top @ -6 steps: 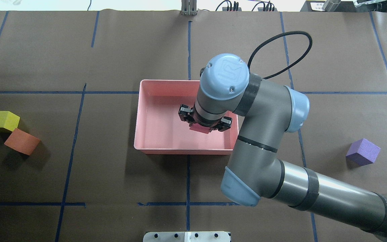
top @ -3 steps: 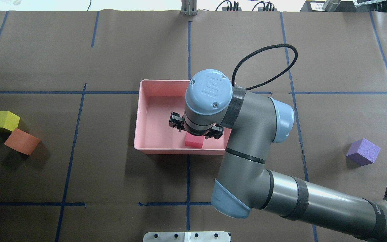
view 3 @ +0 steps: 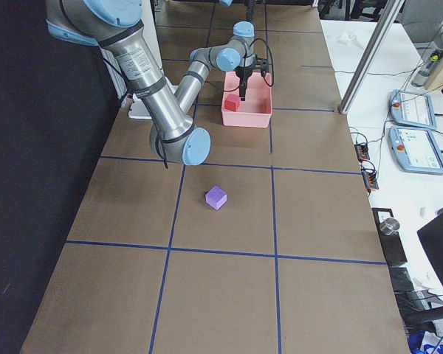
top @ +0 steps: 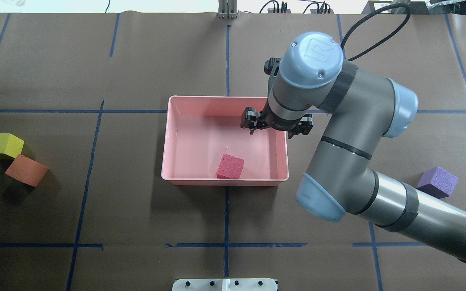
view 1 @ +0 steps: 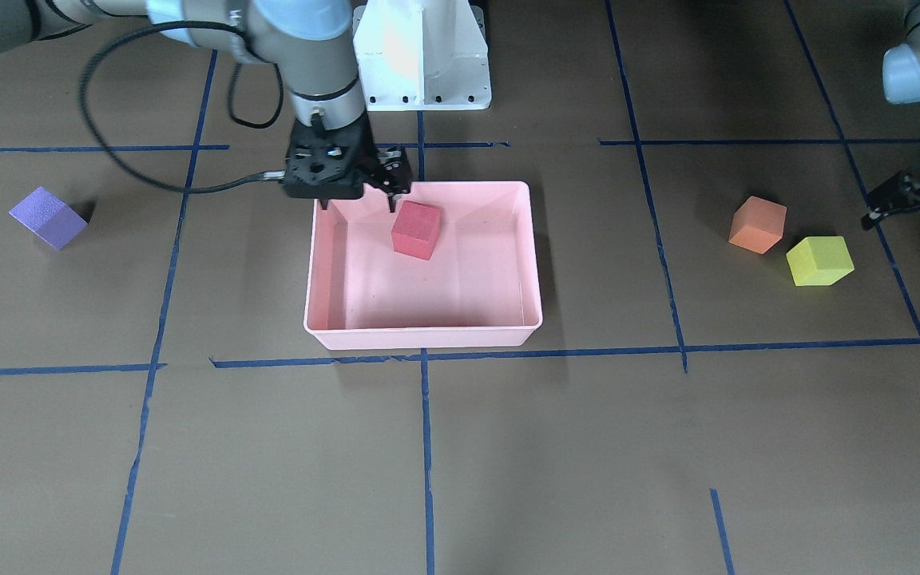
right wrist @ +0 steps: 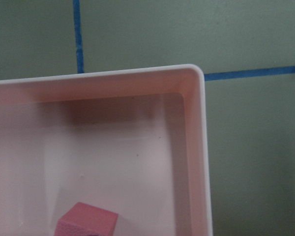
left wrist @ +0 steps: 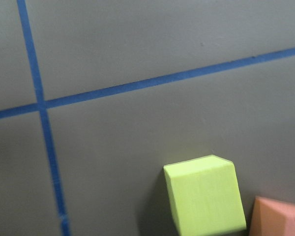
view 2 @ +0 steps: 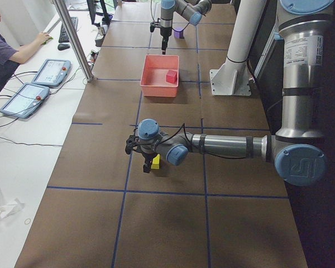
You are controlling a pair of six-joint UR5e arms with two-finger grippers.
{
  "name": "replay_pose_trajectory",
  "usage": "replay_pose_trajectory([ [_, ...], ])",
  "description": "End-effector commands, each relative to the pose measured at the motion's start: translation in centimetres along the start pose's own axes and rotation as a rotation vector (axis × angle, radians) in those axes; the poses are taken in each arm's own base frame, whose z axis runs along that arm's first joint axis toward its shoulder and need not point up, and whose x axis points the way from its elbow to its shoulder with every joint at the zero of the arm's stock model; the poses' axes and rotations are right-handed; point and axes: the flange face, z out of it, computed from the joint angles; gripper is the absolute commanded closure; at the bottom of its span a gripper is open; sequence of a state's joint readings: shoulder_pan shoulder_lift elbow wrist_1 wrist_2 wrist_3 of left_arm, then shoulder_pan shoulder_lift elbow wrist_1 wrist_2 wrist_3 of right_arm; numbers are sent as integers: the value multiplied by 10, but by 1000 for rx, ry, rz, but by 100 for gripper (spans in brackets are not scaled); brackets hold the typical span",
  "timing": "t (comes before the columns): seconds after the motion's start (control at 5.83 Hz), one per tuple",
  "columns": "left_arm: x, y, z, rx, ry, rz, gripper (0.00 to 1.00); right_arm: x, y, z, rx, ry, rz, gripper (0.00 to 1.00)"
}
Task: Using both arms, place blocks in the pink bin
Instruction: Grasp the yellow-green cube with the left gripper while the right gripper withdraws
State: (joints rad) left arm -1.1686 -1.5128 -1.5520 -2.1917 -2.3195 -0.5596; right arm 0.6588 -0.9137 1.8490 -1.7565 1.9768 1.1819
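Note:
The red block (top: 230,166) lies free inside the pink bin (top: 168,141), close to its near wall; it also shows in the front view (view 1: 415,230) and the right wrist view (right wrist: 87,223). My right gripper (view 1: 356,204) is open and empty, raised over the bin's right end. The yellow-green block (top: 2,144) and the orange block (top: 26,170) sit close together at the table's far left. My left gripper (view 1: 903,224) hovers just beside the yellow-green block (left wrist: 206,194) and looks open and empty. The purple block (top: 437,182) sits alone on the right.
The white pedestal (view 1: 420,56) stands in front of the bin on the robot's side. Blue tape lines cross the brown table. A metal pole (view 2: 72,39), tablets and a seated operator (view 2: 5,50) are beyond the table's far edge.
My right gripper let go of the red block, which now rests in the bin. The gripper rose and moved away toward the bin's far right corner. My left gripper's edge has come into view.

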Motion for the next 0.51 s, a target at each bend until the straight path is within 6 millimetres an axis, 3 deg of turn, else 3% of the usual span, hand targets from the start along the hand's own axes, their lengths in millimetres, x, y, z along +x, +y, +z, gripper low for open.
replay_pose_trajectory([
  [0.0,22,5,29,-15,12,-79,0,28,-17,-2,-5,13,-32,0],
  [0.34,33,12,50,-28,-24,-87,0,35,-15,4,-9,23,-31,0],
])
